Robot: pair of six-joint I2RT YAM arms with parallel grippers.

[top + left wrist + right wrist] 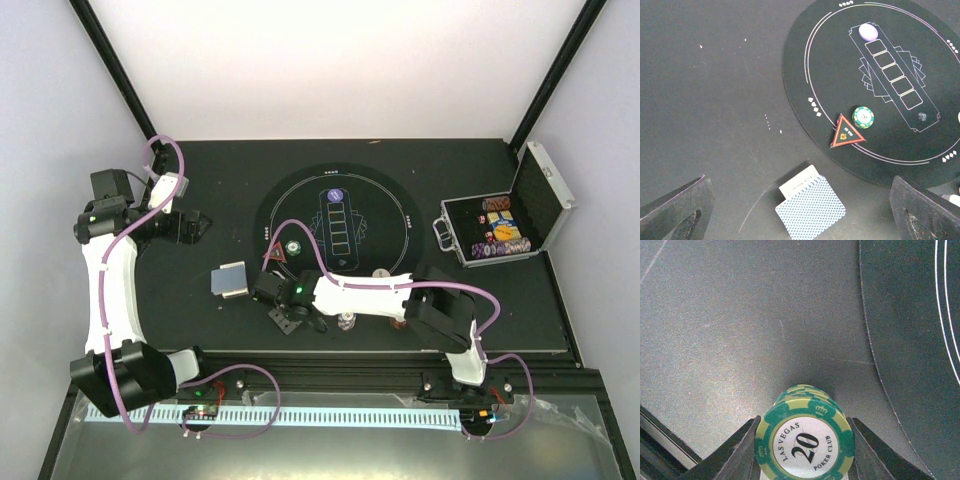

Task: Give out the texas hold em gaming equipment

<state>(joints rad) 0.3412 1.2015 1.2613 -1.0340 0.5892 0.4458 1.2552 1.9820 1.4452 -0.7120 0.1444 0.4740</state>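
A short stack of green striped chips [805, 440] marked 20 stands between the fingers of my right gripper [804, 442]. Both fingers [735, 455] press its sides, so the gripper is shut on it. In the top view this gripper [288, 318] is just off the mat's near-left edge. A small pile of blue-backed cards [810, 207] [229, 279] lies left of the mat. On the mat's edge sit a red triangle marker [846, 132] and a single green chip [863, 117]. The purple round button [868, 32] is at the far end of the mat's boxes. My left gripper [190, 226] is open and empty, well apart from the cards.
The round black mat [300, 200] lies in the middle of the table. An open silver case [540, 190] with several chips stands at the right. More chips [347, 320] [397, 322] sit near the front edge beside the right arm. A dark metal rail [660, 440] is close behind the right gripper.
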